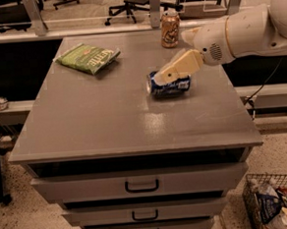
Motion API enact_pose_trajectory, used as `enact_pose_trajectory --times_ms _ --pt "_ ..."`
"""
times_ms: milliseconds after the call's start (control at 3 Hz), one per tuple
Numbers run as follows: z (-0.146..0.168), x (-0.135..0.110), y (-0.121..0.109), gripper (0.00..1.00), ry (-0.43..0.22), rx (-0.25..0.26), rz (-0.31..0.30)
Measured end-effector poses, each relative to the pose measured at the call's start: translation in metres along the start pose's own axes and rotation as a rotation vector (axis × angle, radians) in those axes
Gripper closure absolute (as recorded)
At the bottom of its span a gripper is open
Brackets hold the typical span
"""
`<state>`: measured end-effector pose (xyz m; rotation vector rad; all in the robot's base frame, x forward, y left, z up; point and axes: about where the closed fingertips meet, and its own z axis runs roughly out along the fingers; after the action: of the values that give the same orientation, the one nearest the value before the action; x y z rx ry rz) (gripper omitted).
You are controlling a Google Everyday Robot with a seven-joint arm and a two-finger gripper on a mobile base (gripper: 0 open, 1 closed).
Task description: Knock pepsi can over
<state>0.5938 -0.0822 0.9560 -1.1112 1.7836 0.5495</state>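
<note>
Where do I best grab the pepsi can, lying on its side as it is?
Grip the pepsi can across the middle of its round body, coming down from above. It lies on its side, lengthwise across the view, so its near and far flanks look free. The pincer sits right over its blue body.
</note>
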Motion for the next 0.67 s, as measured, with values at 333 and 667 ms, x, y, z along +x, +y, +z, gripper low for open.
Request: enact_pose_trajectory --times_ms 333,667 --pt "0.001 -0.011 0.008 0.00 -0.023 0.003 0.023" --pt "-0.038 0.022 -0.032 0.00 0.004 0.102 0.023"
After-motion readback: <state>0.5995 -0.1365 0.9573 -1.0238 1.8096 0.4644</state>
